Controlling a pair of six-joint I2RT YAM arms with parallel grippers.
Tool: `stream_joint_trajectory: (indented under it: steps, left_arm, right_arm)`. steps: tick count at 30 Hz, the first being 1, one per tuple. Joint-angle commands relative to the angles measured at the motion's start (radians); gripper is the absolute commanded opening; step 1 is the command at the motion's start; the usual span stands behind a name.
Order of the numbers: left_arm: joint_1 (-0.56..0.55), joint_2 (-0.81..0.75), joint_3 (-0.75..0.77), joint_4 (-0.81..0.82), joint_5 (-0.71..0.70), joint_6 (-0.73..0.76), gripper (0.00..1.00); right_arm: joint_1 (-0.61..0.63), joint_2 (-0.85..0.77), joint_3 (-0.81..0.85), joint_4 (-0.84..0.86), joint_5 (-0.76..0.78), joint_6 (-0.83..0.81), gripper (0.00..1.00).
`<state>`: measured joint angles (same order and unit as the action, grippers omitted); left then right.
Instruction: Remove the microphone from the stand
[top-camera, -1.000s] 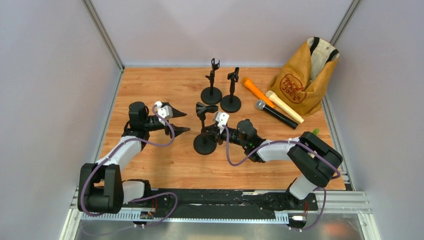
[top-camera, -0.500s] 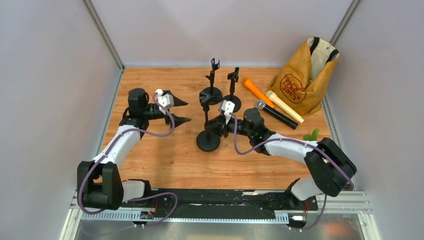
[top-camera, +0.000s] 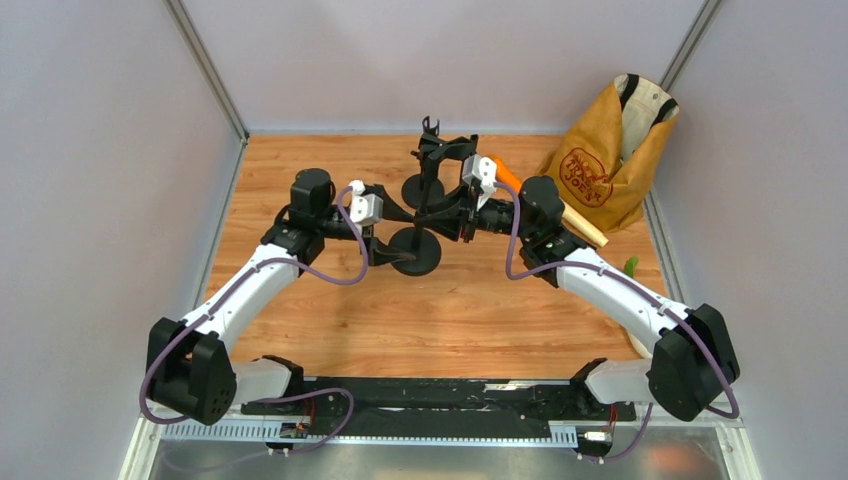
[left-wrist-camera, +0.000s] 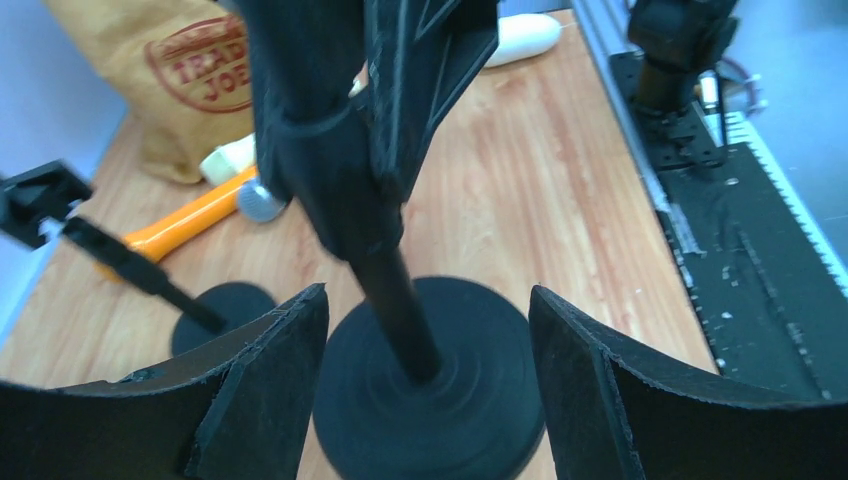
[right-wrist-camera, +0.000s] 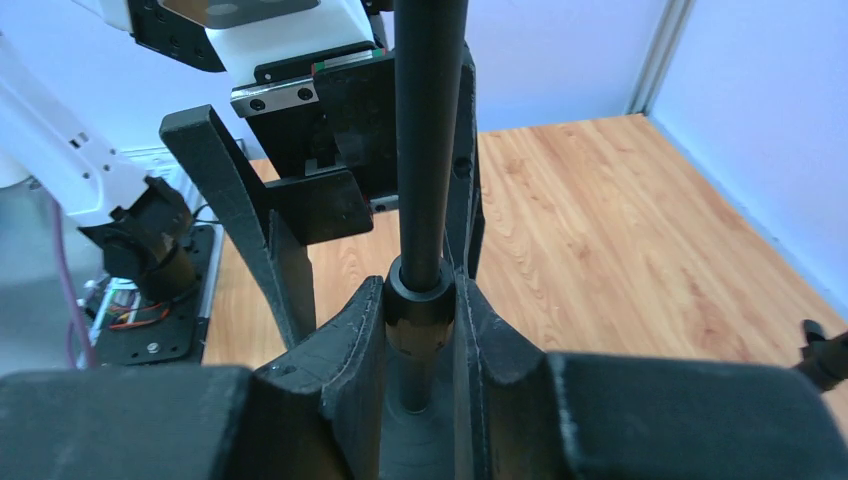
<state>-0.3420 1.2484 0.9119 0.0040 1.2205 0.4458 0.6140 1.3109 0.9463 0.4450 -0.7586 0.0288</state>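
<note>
In the top view the right arm (top-camera: 610, 285) is hiding the black microphone (left-wrist-camera: 262, 203) and covering most of a white radish-like thing at the far right. The stand (right-wrist-camera: 428, 150) is running off the top edge in both wrist views, blurring near the left wrist camera.

Three black stands, looks like: near stand (top-camera: 414, 252), back stand (top-camera: 423, 190), and a third stand (top-camera: 470, 147) mostly hidden in the top view, so that count is a bit shaky. Three microphones: orange microphone (top-camera: 503, 171), cream microphone (top-camera: 590, 233), silver-headed microphone (left-wrist-camera: 262, 203). One brown paper bag (top-camera: 600, 170); two robot arms, left arm (top-camera: 245, 290) and right arm (top-camera: 615, 290).
</note>
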Motion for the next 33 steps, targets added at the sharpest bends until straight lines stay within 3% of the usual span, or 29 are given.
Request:
stream_joint_trajectory:
  steps: [1,6,10,22,26,28,31,33]
  left_arm:
    - [-0.062,0.008,0.007,0.085,0.006,-0.12,0.8]
    - [-0.1,0.01,-0.039,0.231,-0.027,-0.244,0.78]
    - [-0.113,0.024,-0.042,0.248,-0.027,-0.283,0.67]
    - [-0.133,0.061,-0.063,0.258,-0.024,-0.305,0.6]
    - [-0.142,0.064,-0.065,0.272,-0.02,-0.318,0.46]
    - [-0.146,0.062,-0.065,0.274,-0.018,-0.322,0.34]
    - [-0.15,0.062,-0.065,0.278,-0.013,-0.33,0.05]
    - [-0.15,0.06,-0.067,0.284,-0.014,-0.338,0.01]
  right_arm:
    - [0.003,-0.047,-0.006,0.084,-0.082,0.078,0.0]
    - [0.003,-0.064,-0.041,0.116,-0.108,0.082,0.0]
    - [0.003,-0.082,-0.075,0.167,-0.122,0.086,0.0]
    - [0.003,-0.116,-0.098,0.176,-0.146,0.047,0.0]
    - [0.003,-0.116,-0.105,0.177,-0.146,0.034,0.0]
    - [0.003,-0.116,-0.108,0.181,-0.143,0.032,0.0]
    - [0.003,-0.118,-0.115,0.193,-0.135,0.035,0.0]
    - [0.003,-0.118,-0.116,0.194,-0.123,0.036,0.0]
